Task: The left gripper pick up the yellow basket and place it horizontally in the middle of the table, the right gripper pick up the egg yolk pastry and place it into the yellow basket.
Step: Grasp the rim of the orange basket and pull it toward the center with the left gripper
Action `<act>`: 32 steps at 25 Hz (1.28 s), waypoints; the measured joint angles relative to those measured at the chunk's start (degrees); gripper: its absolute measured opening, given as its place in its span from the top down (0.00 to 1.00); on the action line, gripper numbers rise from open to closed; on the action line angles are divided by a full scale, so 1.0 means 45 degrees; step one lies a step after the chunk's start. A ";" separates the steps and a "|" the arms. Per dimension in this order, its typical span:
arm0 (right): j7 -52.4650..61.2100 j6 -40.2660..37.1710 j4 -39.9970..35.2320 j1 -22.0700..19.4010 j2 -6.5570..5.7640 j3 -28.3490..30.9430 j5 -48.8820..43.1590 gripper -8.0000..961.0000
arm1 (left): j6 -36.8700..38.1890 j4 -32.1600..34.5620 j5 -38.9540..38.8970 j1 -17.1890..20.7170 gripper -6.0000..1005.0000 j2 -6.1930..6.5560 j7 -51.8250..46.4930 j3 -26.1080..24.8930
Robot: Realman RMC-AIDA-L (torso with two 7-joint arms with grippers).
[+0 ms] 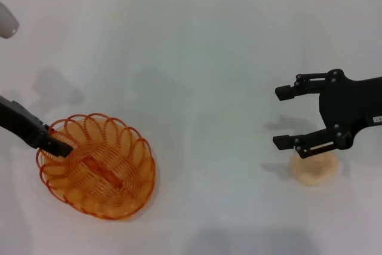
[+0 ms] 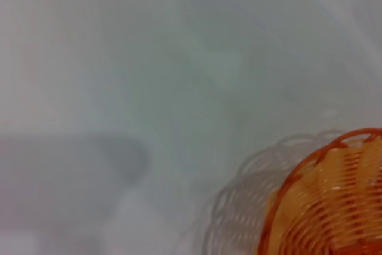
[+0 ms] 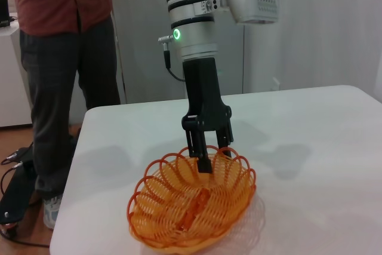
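The yellow basket (image 1: 98, 165) sits at the near left of the white table (image 1: 197, 88). My left gripper (image 1: 58, 145) reaches in from the left and is open at the basket's left rim. In the right wrist view the left gripper (image 3: 206, 158) comes down onto the far rim of the basket (image 3: 191, 204), one finger inside it. The left wrist view catches only an edge of the basket (image 2: 334, 201) and its shadow. My right gripper (image 1: 277, 117) hovers open at the right, its near finger just over the egg yolk pastry (image 1: 313, 168), which lies on the table.
A white rounded object (image 1: 7, 22) pokes in at the far left edge. A person (image 3: 59, 58) stands beyond the table's edge on the robot's left side, near cables on the floor (image 3: 18, 165).
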 joint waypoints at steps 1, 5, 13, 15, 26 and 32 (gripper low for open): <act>0.0000 -0.0010 0.0000 -0.0014 0.0000 0.0006 0.0001 0.11 | -0.0007 0.0000 0.0036 -0.0038 0.25 -0.0051 0.0000 0.0007; 0.0000 -0.0034 -0.0053 -0.0108 0.0001 0.0022 0.0007 0.10 | 0.0004 0.0100 0.0072 -0.0140 0.39 -0.0156 -0.0005 0.0007; 0.0000 0.0006 -0.0090 -0.0140 0.0000 0.0017 0.0017 0.10 | -0.0389 0.0028 0.0546 -0.0220 0.59 -0.0332 -0.0124 0.0023; 0.0000 0.0003 -0.0097 -0.0139 0.0000 0.0016 0.0017 0.10 | -0.0496 0.0028 0.0647 -0.0254 0.63 -0.0348 -0.0197 0.0023; -0.0001 -0.0028 -0.0103 -0.0156 -0.0017 0.0017 0.0017 0.10 | -0.0611 0.0110 0.0588 -0.0383 0.78 -0.0546 -0.0140 0.0032; -0.0001 -0.0030 -0.0117 -0.0175 -0.0019 0.0026 0.0015 0.10 | -0.0501 0.0135 0.0502 -0.0433 0.86 -0.0558 -0.0118 0.0136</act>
